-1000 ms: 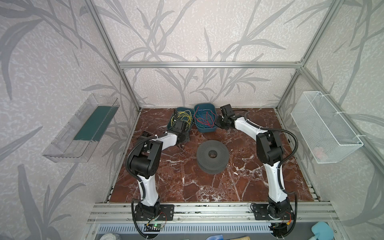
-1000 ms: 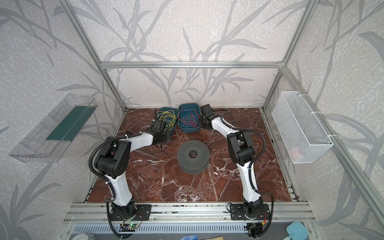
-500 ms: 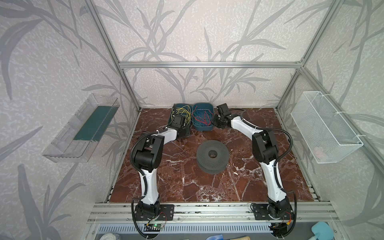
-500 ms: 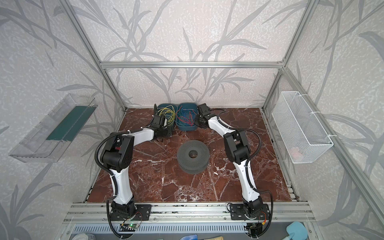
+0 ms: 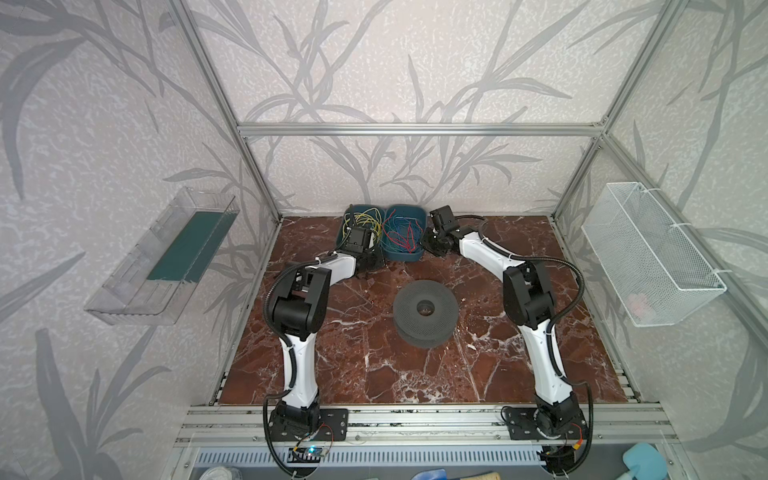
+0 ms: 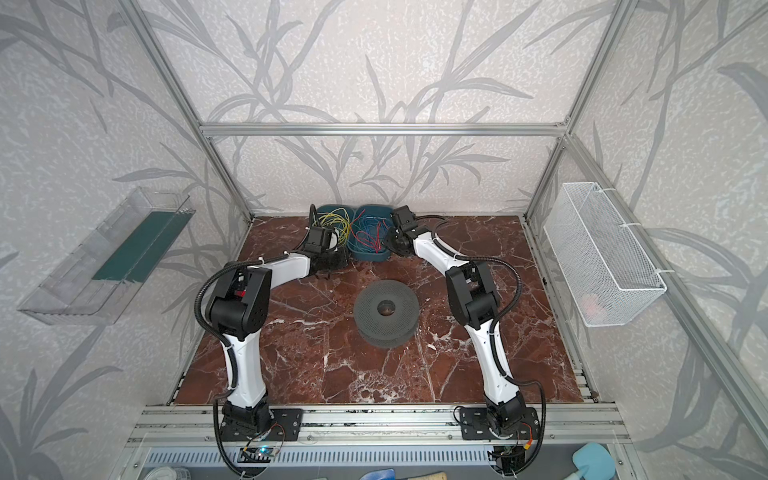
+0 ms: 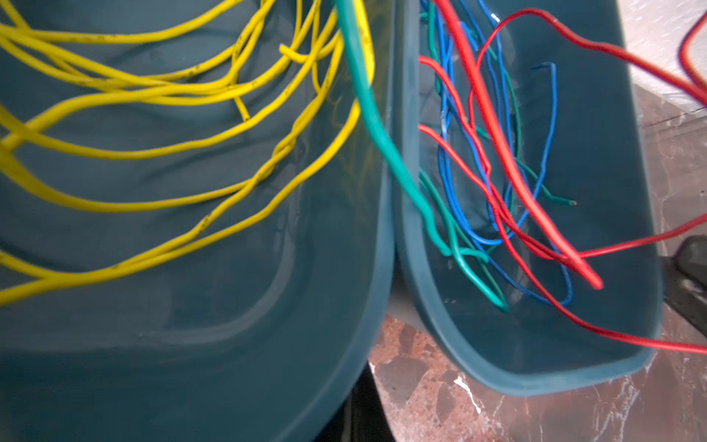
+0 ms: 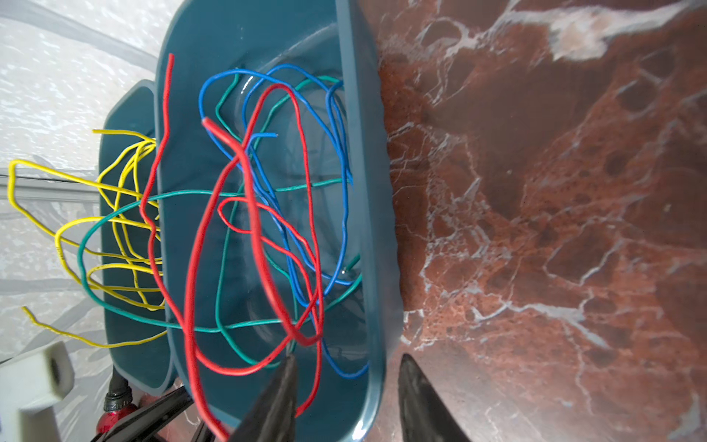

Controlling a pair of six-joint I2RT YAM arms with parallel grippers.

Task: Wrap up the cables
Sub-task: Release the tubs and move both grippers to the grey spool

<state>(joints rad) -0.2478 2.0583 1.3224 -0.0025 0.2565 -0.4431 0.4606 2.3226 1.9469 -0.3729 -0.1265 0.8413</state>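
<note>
At the back of the table (image 5: pixel 498 374), yellow cables (image 7: pixel 168 92) are heaped in the left teal bin (image 7: pixel 229 344); pick-up is judged in hand.
Left gripper (image 5: pixel 371 261) is clenched, catch not discernible; right gripper (image 8: pixel 348 359) is spread astride the neighbouring bin (image 8: pixel 355 114) wall. One cable must be drawn to the grey spool (image 5: pixel 409 299).

Right gripper (image 8: pixel 348 359) has moved back and left with the bin of red and blue wires (image 8: pixel 361 191), and its jaws have sprung apart, the bin's wall now between them. Left gripper (image 5: pixel 369 261) has pushed forward, the yellow cables (image 7: pixel 172 92) now closer ahead of it.
</note>
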